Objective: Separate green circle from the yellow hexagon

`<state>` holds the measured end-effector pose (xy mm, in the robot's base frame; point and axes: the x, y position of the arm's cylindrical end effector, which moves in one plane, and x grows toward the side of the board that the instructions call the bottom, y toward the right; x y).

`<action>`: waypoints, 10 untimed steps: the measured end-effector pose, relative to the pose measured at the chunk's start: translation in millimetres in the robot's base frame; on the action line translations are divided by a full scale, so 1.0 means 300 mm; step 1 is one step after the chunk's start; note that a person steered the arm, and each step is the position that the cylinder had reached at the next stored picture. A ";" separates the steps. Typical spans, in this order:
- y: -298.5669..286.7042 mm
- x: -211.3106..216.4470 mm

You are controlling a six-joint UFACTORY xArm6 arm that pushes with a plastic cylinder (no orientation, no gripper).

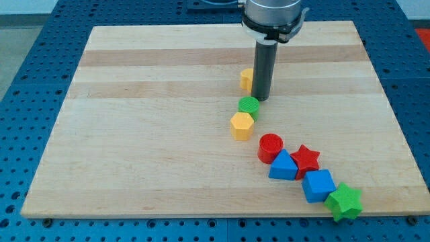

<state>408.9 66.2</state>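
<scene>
Taking the green circle (248,105) as the landmark: it sits near the middle of the wooden table (134,134), and the yellow hexagon (242,125) lies just below it and a touch toward the view's left, the two touching or all but touching. My tip (261,99) stands just above and to the view's right of the green circle, very close to its edge; whether it already touches cannot be told. There is no gripper on this arm (only the straight dark rod), so nothing is open, closed or clamped on anything. The relation the coming move turns on is this: the pair's line runs roughly from the view's top down to the bottom, and my tip lies on the circle's far side from the hexagon. A push straight down that line would likely drive the circle into the hexagon rather than part them, so in my judgement the push wants to go across the line, toward the view's left. Another yellow block (246,78) sits above the green circle, partly hidden behind the rod. Well below and to the right lie a red cylinder (271,148), a red star (306,158), a blue triangular block (283,166), a blue cube (318,185) and a green star (345,201).
</scene>
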 end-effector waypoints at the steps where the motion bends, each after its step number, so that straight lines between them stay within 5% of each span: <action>1: 0.012 0.023; 5: -0.028 0.224; 10: -0.153 0.036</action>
<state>419.8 20.4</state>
